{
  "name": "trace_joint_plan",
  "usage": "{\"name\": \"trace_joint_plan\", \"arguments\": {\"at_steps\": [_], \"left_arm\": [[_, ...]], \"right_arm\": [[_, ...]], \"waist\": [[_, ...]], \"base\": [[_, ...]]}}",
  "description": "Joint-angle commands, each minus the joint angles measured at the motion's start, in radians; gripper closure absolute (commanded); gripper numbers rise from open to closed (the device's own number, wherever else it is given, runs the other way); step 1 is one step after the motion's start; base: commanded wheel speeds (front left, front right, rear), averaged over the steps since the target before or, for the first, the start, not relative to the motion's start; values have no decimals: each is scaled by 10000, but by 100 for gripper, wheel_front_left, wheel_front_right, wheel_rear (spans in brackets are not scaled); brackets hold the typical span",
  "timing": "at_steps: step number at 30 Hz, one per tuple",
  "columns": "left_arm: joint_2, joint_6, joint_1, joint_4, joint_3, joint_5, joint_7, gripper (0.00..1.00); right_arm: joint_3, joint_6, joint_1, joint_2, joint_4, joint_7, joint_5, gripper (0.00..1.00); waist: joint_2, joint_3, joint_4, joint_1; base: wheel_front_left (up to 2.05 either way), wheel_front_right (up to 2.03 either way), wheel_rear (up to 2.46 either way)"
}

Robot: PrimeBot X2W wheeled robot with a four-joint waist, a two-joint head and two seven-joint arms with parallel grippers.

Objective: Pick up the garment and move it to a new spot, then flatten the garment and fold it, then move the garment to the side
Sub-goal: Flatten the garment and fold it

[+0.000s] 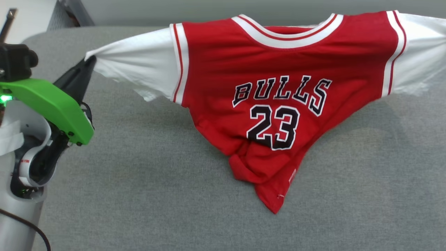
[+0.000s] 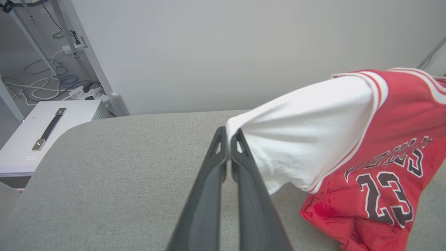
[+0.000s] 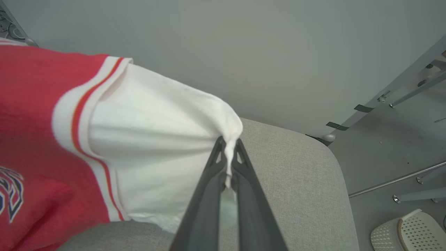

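Observation:
The garment (image 1: 278, 87), a red jersey with white sleeves, "BULLS" and 23 on its front, hangs stretched above the grey table (image 1: 139, 195). Its bunched lower hem sags onto the cloth surface. At the left, my left gripper (image 1: 91, 60) is shut on the tip of one white sleeve (image 1: 139, 64). The left wrist view shows that gripper (image 2: 228, 132) pinching the sleeve (image 2: 306, 132) edge. My right gripper (image 3: 229, 141) is shut on the other white sleeve (image 3: 156, 139), with fabric squeezed between its fingers. That sleeve (image 1: 423, 52) runs off the head view's right edge.
A pale wall (image 2: 244, 52) stands behind the table. Off its left corner are a white box with a handle (image 2: 45, 132), cables and metal frame legs (image 2: 87, 55). Past the right corner I see floor, chrome legs (image 3: 411, 94) and a perforated white object (image 3: 407, 232).

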Motion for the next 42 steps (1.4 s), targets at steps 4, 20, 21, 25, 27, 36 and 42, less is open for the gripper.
{"name": "trace_joint_plan", "arguments": {"at_steps": [4, 20, 21, 25, 27, 36, 42], "left_arm": [[270, 203, -132, -285, 519, 269, -543, 100], [802, 241, -13, -1137, 1522, 619, -1640, 100], [815, 242, -5, -1168, 1551, 605, -1649, 100], [868, 196, -174, -1182, 1653, 548, -1737, 100], [899, 107, -380, -1048, 1639, 485, -1744, 100], [1043, -418, -2341, 50, 1442, 405, -1973, 100], [1128, -831, -4425, 1065, 1122, 573, -2140, 100]], "right_arm": [[-117, -19, 24, -280, -448, -466, 203, 100], [-774, -19, 368, -692, -2085, -972, 377, 100], [-818, -19, 383, -687, -2152, -946, 377, 100], [-1002, -19, 303, -667, -2362, -938, 327, 100], [-1074, -19, 139, -654, -2372, -993, 270, 100], [-1068, -19, -1551, -591, -1668, -1494, 21, 100], [-762, -19, -3488, -495, -721, -2030, -307, 100]], "waist": [[-1, -1195, -158, 0], [-1, -2044, -182, 0], [-1, -2009, -183, 0], [-1, -1642, -189, 0], [-1, -1365, -189, 0], [-1, 387, -210, 0], [-1, 1744, -295, 0]], "base": [[0, 0, 0], [0, 0, 0], [0, 0, 0], [0, 0, 0], [0, 0, 0], [0, 0, 0], [0, 0, 0]]}}
